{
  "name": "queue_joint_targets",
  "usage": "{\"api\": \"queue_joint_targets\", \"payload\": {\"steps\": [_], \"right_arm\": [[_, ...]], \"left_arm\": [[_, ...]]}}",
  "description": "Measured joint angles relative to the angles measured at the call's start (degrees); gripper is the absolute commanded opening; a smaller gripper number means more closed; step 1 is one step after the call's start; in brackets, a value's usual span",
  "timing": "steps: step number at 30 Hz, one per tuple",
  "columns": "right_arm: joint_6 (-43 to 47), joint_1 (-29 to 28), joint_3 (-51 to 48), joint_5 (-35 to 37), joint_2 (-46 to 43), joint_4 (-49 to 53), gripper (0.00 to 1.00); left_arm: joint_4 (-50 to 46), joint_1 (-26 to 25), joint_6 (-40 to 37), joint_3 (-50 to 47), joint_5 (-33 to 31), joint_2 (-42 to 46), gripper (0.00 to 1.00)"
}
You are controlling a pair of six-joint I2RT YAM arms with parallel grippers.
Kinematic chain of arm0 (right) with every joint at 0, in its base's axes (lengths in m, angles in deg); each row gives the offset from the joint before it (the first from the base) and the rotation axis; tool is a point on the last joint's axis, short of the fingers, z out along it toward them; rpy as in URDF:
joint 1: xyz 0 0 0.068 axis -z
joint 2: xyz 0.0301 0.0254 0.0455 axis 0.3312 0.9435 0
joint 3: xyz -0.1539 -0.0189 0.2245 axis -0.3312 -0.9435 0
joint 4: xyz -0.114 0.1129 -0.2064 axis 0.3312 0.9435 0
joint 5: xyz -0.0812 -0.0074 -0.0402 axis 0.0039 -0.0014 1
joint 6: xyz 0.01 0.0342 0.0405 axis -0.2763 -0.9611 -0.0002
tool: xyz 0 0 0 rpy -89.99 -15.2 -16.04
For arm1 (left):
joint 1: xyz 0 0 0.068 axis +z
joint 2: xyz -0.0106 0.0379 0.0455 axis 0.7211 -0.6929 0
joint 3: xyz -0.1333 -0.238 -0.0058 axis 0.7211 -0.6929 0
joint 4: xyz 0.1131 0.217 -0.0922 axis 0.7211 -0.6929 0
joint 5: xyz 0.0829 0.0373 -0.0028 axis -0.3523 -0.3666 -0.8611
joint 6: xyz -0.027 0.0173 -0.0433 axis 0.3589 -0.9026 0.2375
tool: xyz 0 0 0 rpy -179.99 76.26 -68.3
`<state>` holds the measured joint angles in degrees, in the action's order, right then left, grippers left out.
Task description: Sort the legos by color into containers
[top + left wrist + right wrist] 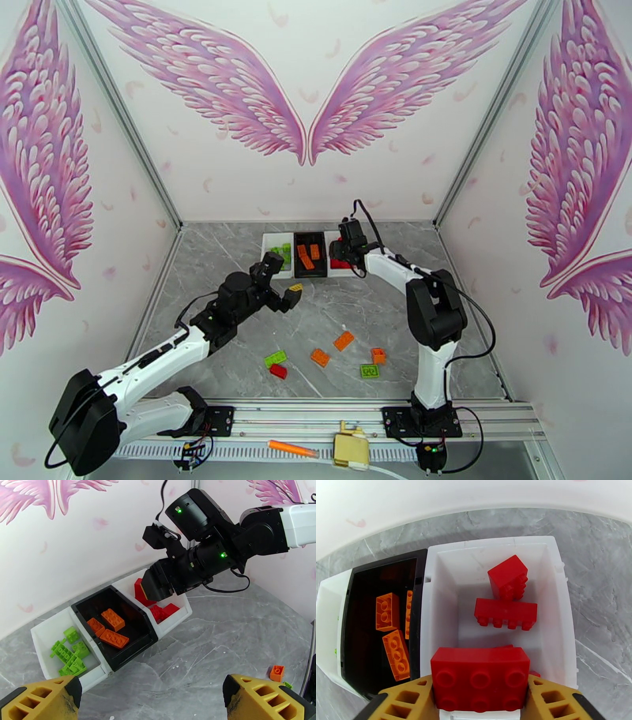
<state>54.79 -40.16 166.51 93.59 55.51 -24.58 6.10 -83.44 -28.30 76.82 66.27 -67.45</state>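
While the right gripper point(480, 707) pinches one red brick point(480, 673) between half-open fingers point(410, 699) over a white bin point(563, 610), the left gripper point(152, 693) gapes wide, empty; six bricks point(320, 357) lie loose before three bins point(310, 234).

- We see the left arm point(158, 359) in white shells with black joints; the right arm point(430, 316) matches it.
- We note black cables point(494, 335).
- We see yellow fingers point(43, 701) with cut-out hollows.
- We spot green lights point(178, 510) on black housing.
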Motion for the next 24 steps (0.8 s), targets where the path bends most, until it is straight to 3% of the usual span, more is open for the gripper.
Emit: {"api": "queue_joint_targets", "payload": {"steps": [4, 10, 18, 24], "right_arm": [[1.4, 0.0, -4.0, -1.2, -4.2, -0.8, 0.86], [5.6, 0.0, -15.7, -4.3, -18.6, -3.5, 0.91], [9.2, 0.0, -29.1, -8.3, -34.2, -5.7, 0.93], [10.5, 0.0, -34.0, -7.5, -41.1, -4.5, 0.93]], "left_arm": [[-2.6, -0.3, -2.8, 0.0, 2.2, 0.2, 0.99], [-7.0, -2.2, -8.8, 0.0, 8.0, 0.2, 0.98], [-12.6, -6.3, -29.0, 0.0, 17.9, -1.0, 0.92], [-23.1, -9.0, -43.6, 3.4, 21.6, -9.6, 0.89]]}}
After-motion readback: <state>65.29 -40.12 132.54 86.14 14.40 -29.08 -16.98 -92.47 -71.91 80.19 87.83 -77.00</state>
